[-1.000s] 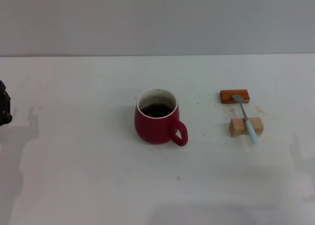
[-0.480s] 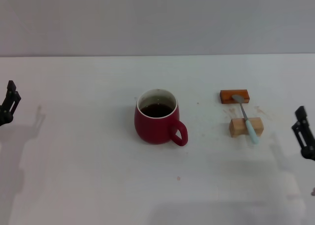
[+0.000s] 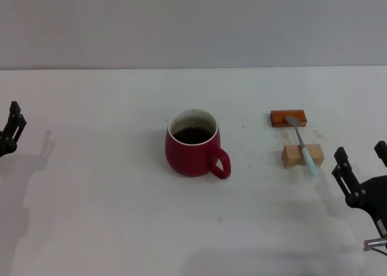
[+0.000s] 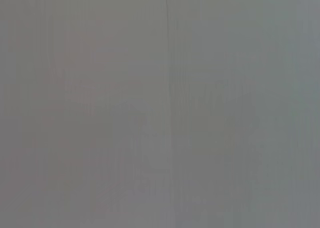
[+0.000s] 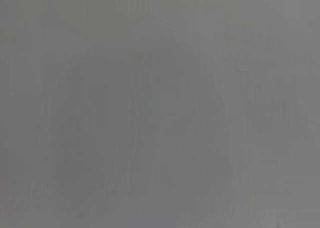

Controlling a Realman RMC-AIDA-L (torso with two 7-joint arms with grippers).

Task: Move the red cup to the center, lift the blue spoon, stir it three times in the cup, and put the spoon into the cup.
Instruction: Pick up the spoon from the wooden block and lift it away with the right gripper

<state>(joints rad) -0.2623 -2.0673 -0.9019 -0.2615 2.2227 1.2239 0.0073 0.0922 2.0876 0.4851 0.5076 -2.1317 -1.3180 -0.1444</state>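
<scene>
The white tabletop (image 3: 109, 227) carries one red cup (image 3: 191, 144), standing upright about midway across with dark liquid inside and its loop handle turned toward the robot's right. Two small blocks sit well right of it: an orange-brown block (image 3: 288, 117) farther back and a tan wooden block (image 3: 302, 156) nearer. The one blue spoon (image 3: 302, 145) bridges them, likely propped so fingers can get under its handle. The right pincer (image 3: 360, 165) hovers just beside the spoon, open and empty. The left pincer (image 3: 12, 131) sits at the far left edge; I cannot tell its opening
</scene>
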